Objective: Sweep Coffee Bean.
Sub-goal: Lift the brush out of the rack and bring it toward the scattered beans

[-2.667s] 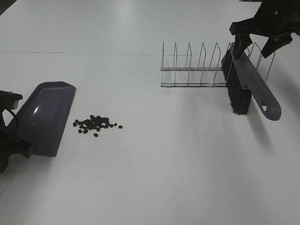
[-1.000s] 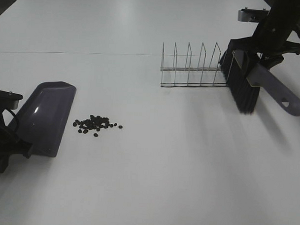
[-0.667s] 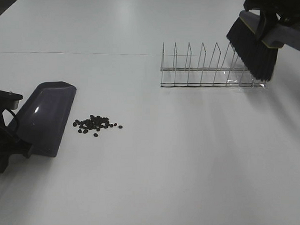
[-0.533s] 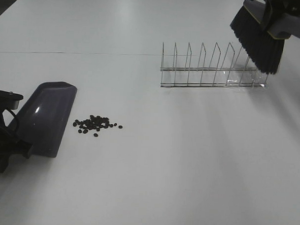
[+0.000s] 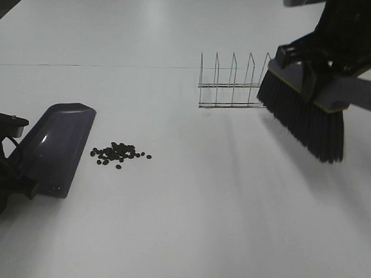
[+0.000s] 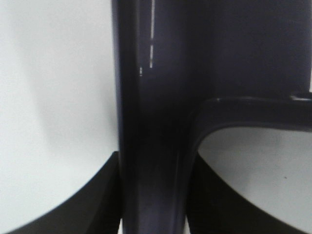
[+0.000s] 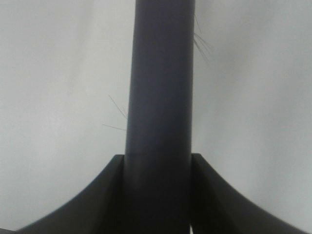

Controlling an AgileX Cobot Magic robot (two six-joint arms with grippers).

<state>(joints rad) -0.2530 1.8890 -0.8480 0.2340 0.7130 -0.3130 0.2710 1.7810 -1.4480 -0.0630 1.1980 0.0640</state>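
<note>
wire rack (image 5: 233, 86): upright, far side | table (image 5: 188, 230): white

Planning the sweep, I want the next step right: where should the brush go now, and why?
Probably carry the brush leftward and lower it to the table just right of the coffee beans. It is held up near the wire rack, far from the beans, and the dustpan lies on their left.
</note>
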